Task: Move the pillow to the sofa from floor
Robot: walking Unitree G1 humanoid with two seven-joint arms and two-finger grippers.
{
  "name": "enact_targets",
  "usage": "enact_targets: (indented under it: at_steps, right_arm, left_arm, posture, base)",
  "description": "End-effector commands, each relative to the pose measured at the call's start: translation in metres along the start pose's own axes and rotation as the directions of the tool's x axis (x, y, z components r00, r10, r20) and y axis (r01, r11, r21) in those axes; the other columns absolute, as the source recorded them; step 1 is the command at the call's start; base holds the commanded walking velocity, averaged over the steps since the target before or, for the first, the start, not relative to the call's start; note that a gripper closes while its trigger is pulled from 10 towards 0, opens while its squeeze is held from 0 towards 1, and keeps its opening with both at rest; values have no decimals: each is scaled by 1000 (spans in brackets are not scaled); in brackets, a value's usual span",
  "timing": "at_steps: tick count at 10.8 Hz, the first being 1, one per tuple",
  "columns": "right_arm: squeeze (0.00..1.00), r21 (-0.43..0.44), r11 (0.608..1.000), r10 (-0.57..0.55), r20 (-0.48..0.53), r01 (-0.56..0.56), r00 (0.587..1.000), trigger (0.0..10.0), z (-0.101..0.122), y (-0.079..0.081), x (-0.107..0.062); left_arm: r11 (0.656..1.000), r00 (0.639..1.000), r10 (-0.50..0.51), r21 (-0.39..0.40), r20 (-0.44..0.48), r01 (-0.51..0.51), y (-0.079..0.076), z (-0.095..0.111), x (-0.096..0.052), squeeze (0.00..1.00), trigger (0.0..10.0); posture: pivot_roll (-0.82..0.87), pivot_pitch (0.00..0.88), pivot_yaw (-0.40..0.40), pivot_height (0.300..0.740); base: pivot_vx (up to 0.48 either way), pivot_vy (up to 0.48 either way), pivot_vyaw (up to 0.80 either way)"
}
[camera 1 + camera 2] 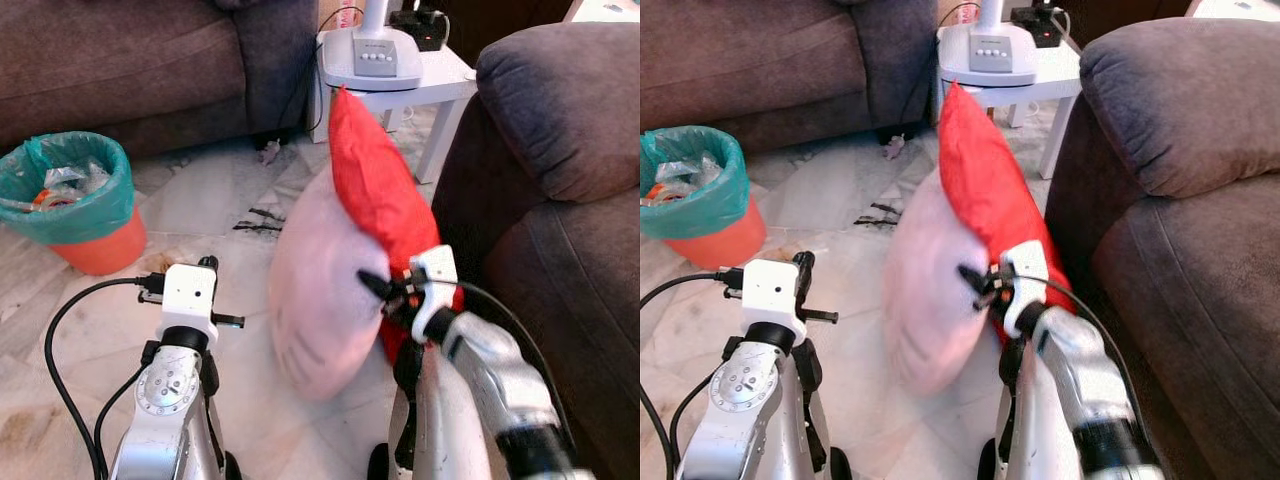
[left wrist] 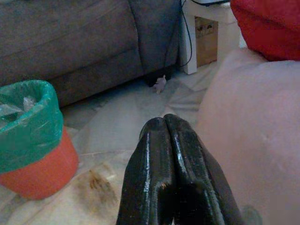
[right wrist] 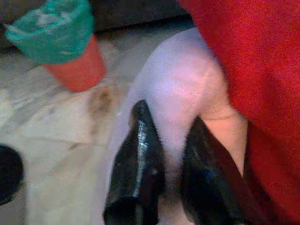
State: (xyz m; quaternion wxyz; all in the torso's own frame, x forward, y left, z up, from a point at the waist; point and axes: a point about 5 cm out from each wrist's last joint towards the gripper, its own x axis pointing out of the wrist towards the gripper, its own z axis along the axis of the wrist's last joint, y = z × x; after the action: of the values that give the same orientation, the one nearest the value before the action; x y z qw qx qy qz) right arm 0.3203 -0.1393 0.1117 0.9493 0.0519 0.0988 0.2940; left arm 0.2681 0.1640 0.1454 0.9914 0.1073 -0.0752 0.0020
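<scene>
A pale pink pillow [image 1: 318, 300] stands on edge on the marble floor, with a red pillow [image 1: 375, 190] upright against its far side, both beside the brown sofa [image 1: 570, 200] on the right. My right gripper [image 3: 171, 159] is pressed into the pink pillow's right edge, its fingers [image 3: 138, 154] shut on a fold of the pink fabric. My left gripper [image 2: 165, 123] is shut with nothing in it, held over the floor just left of the pink pillow [image 2: 253, 140] without touching it.
An orange bin with a green liner [image 1: 75, 200] stands on the floor at the left. Another brown sofa [image 1: 120, 60] runs along the back. Between the sofas a white side table [image 1: 445, 85] carries a white device. Black cables trail from my left arm.
</scene>
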Motion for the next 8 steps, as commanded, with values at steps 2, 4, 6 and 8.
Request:
enact_targets:
  at_steps: [2,4,6,8]
  right_arm:
    - [0,9,998,-54,24,54,998,10000,-3,0,1]
    - [0,29,996,-84,32,83,996,10000,-7,5,4]
    - [0,37,995,-98,65,96,993,10000,-4,8,6]
    - [0,7,995,-96,71,96,993,10000,-3,9,6]
  left_arm:
    - [1000,1000,0,-12,-4,0,-1,-1,0,0,10000]
    - [1000,1000,-4,-13,-5,4,-2,-2,0,0,10000]
    - [1000,1000,-8,-22,10,8,-5,1,1,0,10000]
    - [1000,1000,-8,-26,15,8,-5,1,1,0,10000]
  posture:
    - [83,134,-55,356]
    - [79,136,-53,356]
    - [77,135,-52,356]
    - [78,130,-51,356]
  base:
    - [0,0,0]
    - [0,0,0]
    - [0,0,0]
    - [0,0,0]
